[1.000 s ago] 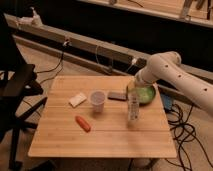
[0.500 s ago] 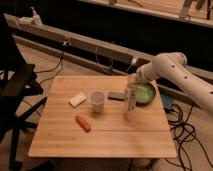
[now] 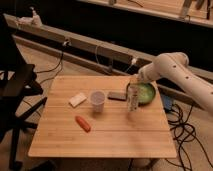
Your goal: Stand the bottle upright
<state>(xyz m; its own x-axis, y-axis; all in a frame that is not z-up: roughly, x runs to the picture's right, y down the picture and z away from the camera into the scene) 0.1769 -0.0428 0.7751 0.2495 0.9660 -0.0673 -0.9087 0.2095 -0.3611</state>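
The slender whitish thing at the table's right middle is my gripper, held well above the wood. My gripper (image 3: 132, 86) comes in from the right on the white arm (image 3: 170, 67) and is part open. The gripper is just left of the green bowl (image 3: 145, 92).
On the wooden table (image 3: 105, 137) are a translucent white cup (image 3: 97, 100), a flat white packet (image 3: 77, 99), an orange-red stick (image 3: 83, 123) and a dark flat object (image 3: 117, 95). A black chair (image 3: 17, 95) stands at the left. Cables (image 3: 187, 132) lie on the floor at the right.
The gripper rose and shifted a little left from one second ago, then opened partway; it is now by the bowl.
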